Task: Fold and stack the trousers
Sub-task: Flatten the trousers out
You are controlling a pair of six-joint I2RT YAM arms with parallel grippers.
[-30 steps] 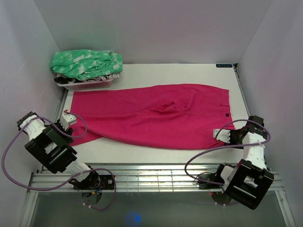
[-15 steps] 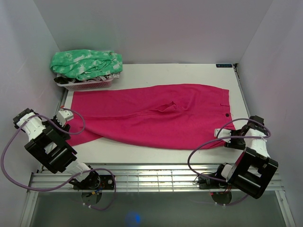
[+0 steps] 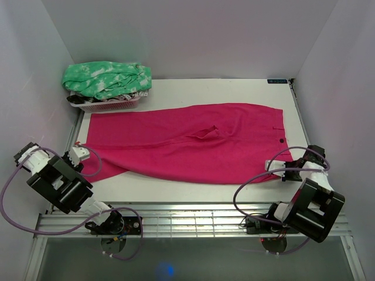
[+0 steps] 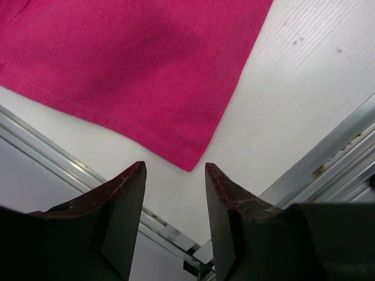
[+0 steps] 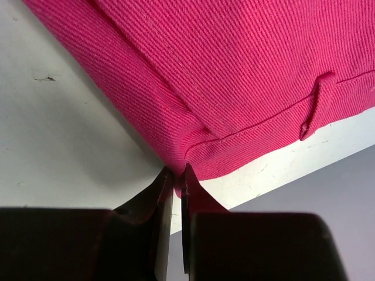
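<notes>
White table point(image 3: 170, 186) — pale walls point(image 3: 193, 35) around; trousers point(image 3: 187, 143) spread flat.

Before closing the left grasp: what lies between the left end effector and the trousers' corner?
Nothing but bare table; left wrist view shows the trousers corner framed by the left end effector.

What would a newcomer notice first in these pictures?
The bright pink trousers lie spread flat across the white table, almost from side to side. In the far left corner, a green-and-white garment is heaped on a basket. The right end effector pinches the waistband corner; the left end effector is open near a hem corner.
</notes>
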